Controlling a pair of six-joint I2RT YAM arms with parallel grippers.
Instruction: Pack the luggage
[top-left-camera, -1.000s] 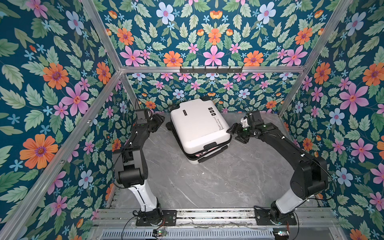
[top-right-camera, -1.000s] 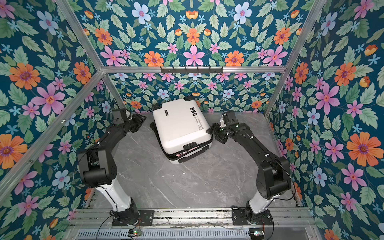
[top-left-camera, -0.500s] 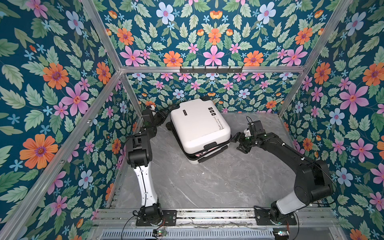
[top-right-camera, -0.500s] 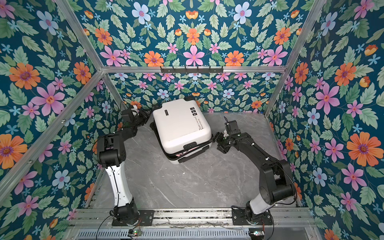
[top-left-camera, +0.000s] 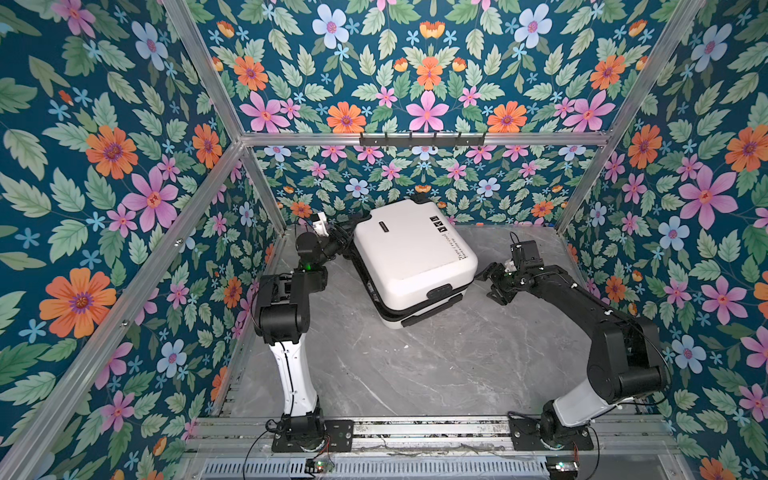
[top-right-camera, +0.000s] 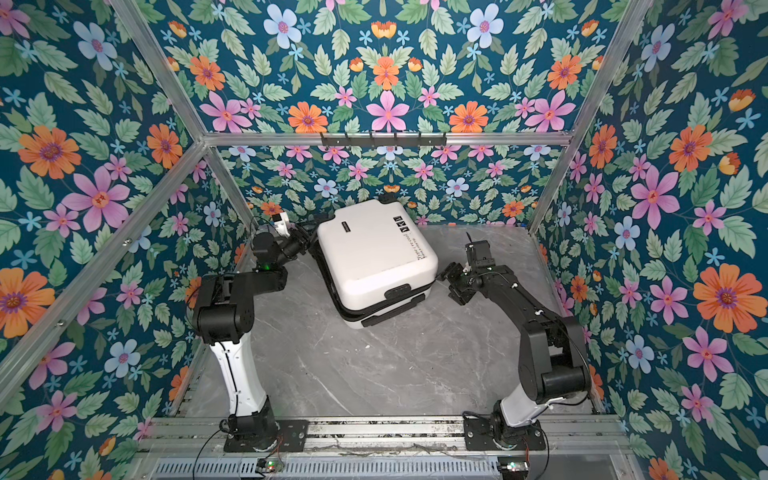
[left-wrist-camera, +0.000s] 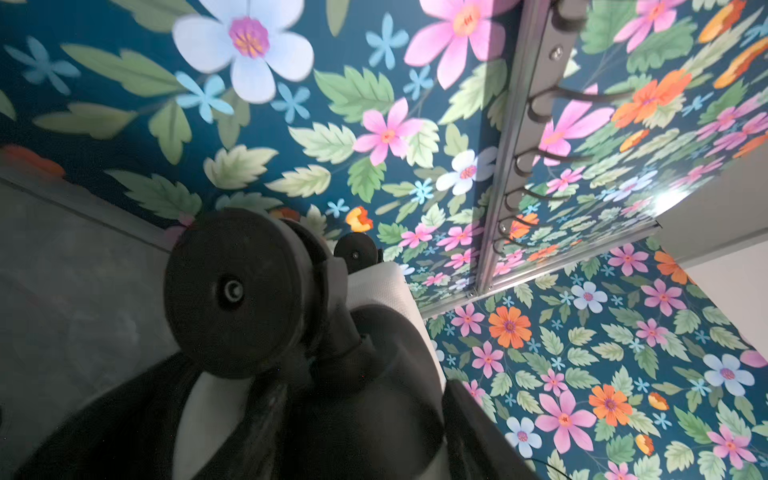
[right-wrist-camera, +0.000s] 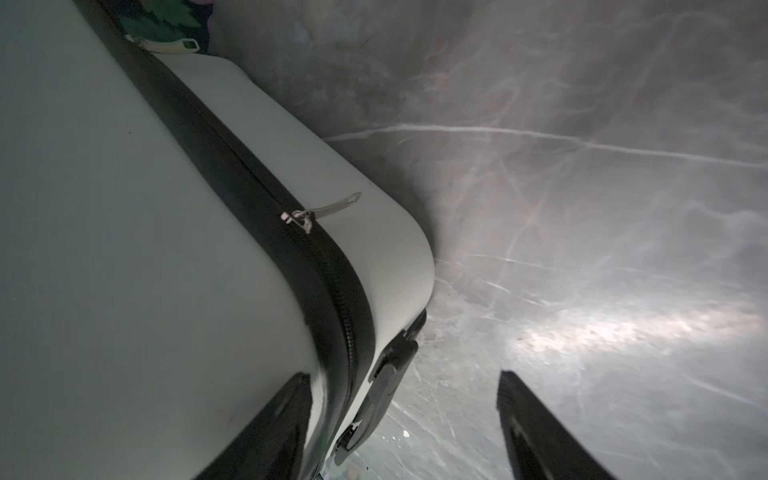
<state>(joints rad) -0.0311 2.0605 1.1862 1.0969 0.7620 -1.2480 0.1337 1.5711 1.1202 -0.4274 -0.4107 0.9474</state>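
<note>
The luggage (top-left-camera: 411, 257) lies flat on the grey marble-look table (top-left-camera: 415, 374), toward 12 o'clock and skewed. Its 3 square icons (top-left-camera: 438, 224) are on the end nearest the back wall. It's a smooth white hard shell with rounded corners, and a black zipper band (right-wrist-camera: 328, 299) runs between the 2 halves. A little metal pull (right-wrist-camera: 324, 210) sticks out from the band. There's a black recessed handle (top-left-camera: 440, 291) on the 5 o'clock side.

The left gripper (top-left-camera: 343, 241) is in close on the case's side between 9 and 10 o'clock, right by the black spinner wheels. In the left wrist view, 1 round matte wheel (left-wrist-camera: 232, 291) looms large just left of the middle, with the floral walls still in plain view. Those fingers are about half open, but I honestly can't tell if they're on something.

The right gripper (top-left-camera: 488, 284) sits just beside the corner between 3 and 4 o'clock, low over the table. Its wrist view shows the 2 black fingers (right-wrist-camera: 536, 432) spread wide and holding nothing. 1 is in front of the white shell and the other is over bare table.

All around are glossy floral walls (top-left-camera: 104, 166) on an aluminium frame (top-left-camera: 124, 320). A black hook rail (top-left-camera: 422, 139) sits up at 12 o'clock.
</note>
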